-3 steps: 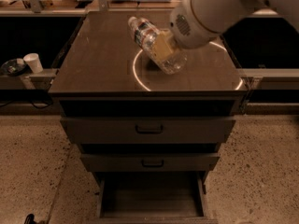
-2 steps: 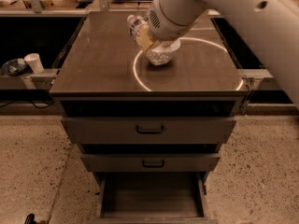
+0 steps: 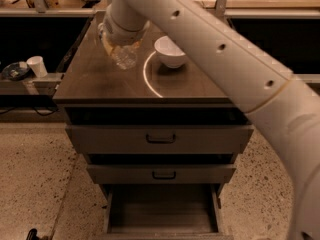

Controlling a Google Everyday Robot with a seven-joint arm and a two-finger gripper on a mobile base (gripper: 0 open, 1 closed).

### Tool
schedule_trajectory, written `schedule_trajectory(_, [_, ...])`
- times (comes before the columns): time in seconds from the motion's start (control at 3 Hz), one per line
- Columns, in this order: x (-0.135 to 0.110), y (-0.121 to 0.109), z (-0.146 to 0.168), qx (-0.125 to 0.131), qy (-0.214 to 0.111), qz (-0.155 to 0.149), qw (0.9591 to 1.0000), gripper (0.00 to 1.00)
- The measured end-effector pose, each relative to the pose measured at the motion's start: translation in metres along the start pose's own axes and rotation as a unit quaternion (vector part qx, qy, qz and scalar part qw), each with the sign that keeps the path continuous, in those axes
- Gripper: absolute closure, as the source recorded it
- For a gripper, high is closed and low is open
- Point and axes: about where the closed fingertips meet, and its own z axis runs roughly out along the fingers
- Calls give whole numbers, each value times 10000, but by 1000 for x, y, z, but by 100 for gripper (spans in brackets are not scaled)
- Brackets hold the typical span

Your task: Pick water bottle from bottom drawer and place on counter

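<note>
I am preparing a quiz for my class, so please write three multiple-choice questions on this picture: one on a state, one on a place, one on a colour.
1. The bottom drawer is: A shut; B open; C removed.
2. The claw is: A in the drawer; B over the counter, at the bottle; C under the counter.
3. The bowl is: A white; B red; C black.
Answers: 1 B, its dark inside shows; 2 B, it hangs above the counter's back left; 3 A, it is plainly white.
</note>
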Motion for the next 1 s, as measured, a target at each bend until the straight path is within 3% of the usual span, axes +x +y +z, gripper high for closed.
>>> schedule_trajectory(0.33, [17,-9,42,36,-31,97,9999,100])
schedule_trajectory(1.0, [19,-14,46,60,-39,71,9999,58])
